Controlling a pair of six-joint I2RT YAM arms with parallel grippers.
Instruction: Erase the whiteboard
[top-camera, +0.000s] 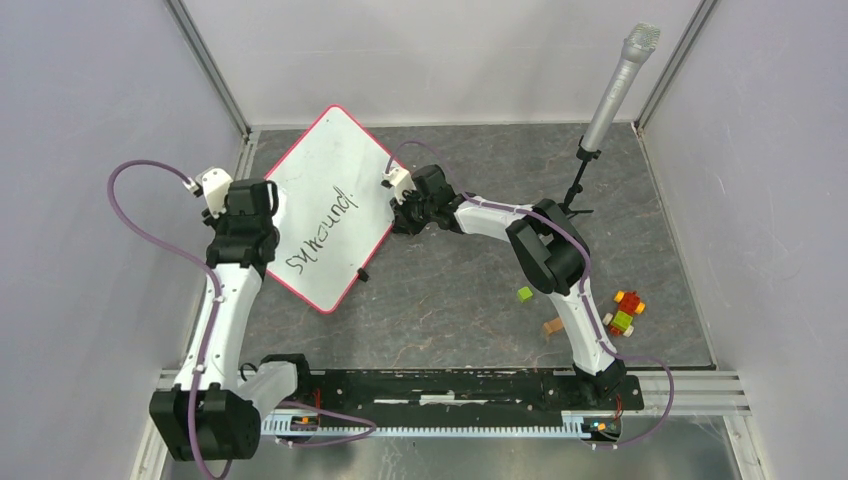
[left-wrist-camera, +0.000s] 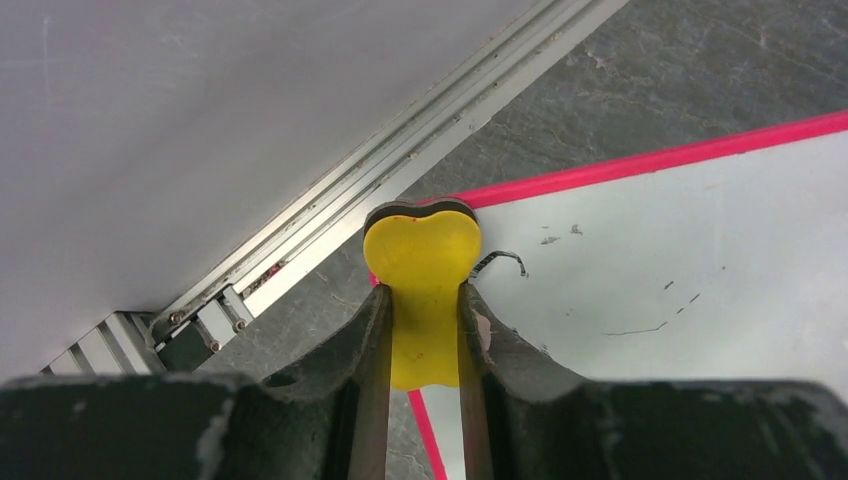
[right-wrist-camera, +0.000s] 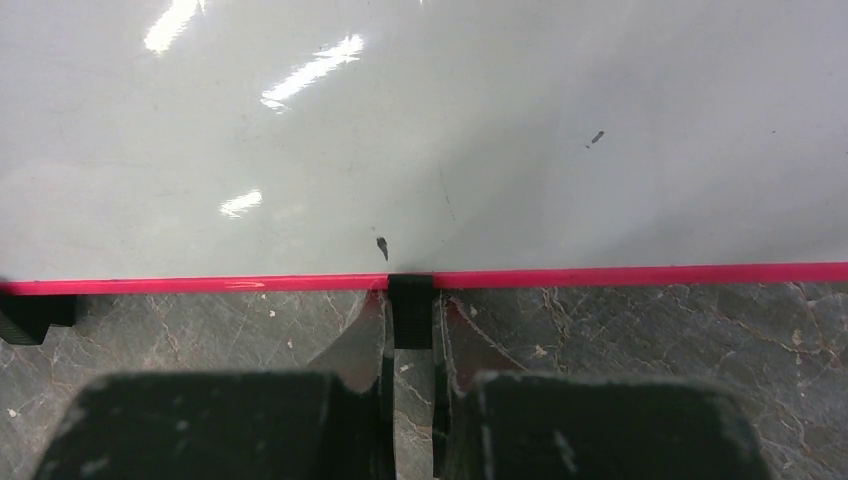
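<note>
Whiteboard (top-camera: 335, 190): flat on dark marbled table (top-camera: 470, 290), far-left part, turned cornerwise. Red-pink rim. Dark handwriting (top-camera: 322, 236) across near half.

Left gripper (left-wrist-camera: 424, 298): at board's left edge, jaws nearly together, clamped on yellow eraser (left-wrist-camera: 421, 248). Eraser tip over rim, beside short dark stroke; contact with board unclear.

Right gripper (right-wrist-camera: 411, 318): at board's right edge, jaws pinched tight on black edge clip (right-wrist-camera: 410, 290).

Microphone (top-camera: 618, 90) on stand, far right. Coloured blocks (top-camera: 622, 312) on table beside right arm.
</note>
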